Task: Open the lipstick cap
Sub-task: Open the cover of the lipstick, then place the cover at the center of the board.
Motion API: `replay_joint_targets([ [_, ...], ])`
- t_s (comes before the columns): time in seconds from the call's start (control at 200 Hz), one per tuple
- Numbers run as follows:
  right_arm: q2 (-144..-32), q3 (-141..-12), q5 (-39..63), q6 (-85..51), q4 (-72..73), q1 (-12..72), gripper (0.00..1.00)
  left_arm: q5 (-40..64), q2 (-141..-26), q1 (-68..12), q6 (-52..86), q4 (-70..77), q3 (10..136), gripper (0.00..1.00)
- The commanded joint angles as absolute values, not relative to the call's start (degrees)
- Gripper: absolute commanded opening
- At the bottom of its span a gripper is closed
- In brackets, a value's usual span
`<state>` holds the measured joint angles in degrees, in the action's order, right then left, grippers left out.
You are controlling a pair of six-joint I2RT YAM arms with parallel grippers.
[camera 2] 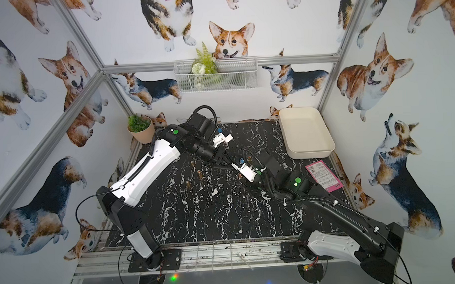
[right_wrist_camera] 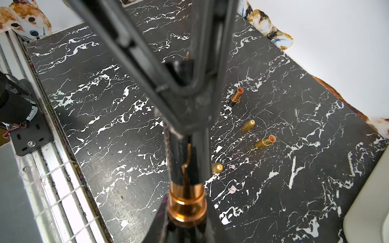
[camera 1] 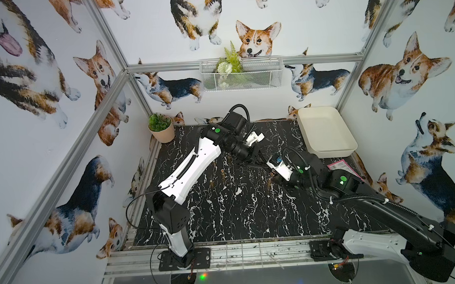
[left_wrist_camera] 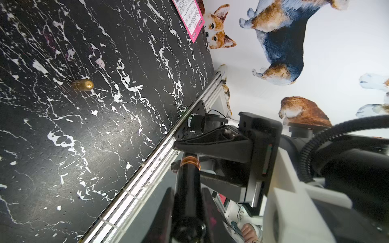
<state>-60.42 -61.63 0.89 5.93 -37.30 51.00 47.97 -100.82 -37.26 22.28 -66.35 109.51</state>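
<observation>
Right arm (camera 1: 379, 210) and left arm (camera 1: 190, 164) meet above the middle of the black marble desk (camera 1: 224, 220), with a cream tray (camera 1: 325, 134) at its far right corner. Between them, clear of the desk, hangs the lipstick (left_wrist_camera: 187, 185): left jaws pinching its black barrel, right jaws pressed onto the end by the copper band (right_wrist_camera: 186, 202). Gold caps (right_wrist_camera: 248, 125) sit loose on the desk nearby. With both grips set, the cap should come off best with a straight pull along the tube's line, neither arm tilting, so nothing slips or drops.
</observation>
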Motion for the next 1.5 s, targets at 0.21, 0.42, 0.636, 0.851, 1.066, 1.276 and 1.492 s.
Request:
replay_joint_targets([
  [0.21, -57.7, -60.4, 3.3, 4.0, -40.4, 51.2, 0.14, 44.1, -100.1, -31.0, 22.2, -65.6, 110.0, 0.0],
  [0.42, -56.2, -58.9, 2.8, 2.6, -39.5, 51.2, 0.13, 43.1, -99.6, -25.5, 23.6, -64.2, 109.8, 0.0],
  [0.636, -55.6, -58.7, 2.1, 2.2, -38.4, 51.2, 0.12, 39.8, -99.7, -25.5, 24.5, -62.7, 108.5, 0.0],
  [0.851, -53.6, -59.2, 1.7, 0.8, -34.5, 51.2, 0.13, 12.4, -103.6, -31.6, 19.1, -69.5, 106.9, 0.0],
  [1.066, -53.0, -59.4, 0.8, 0.1, -32.0, 51.2, 0.13, 3.6, -106.8, -33.4, 21.0, -60.1, 96.2, 0.0],
  [1.276, -53.3, -59.2, 0.0, 0.3, -32.7, 51.2, 0.13, -0.8, -110.1, -34.1, 21.8, -53.3, 91.4, 0.0],
  [1.492, -53.5, -58.6, -1.1, 0.2, -33.2, 51.2, 0.13, -2.2, -114.0, -34.5, 21.6, -49.7, 90.6, 0.0],
])
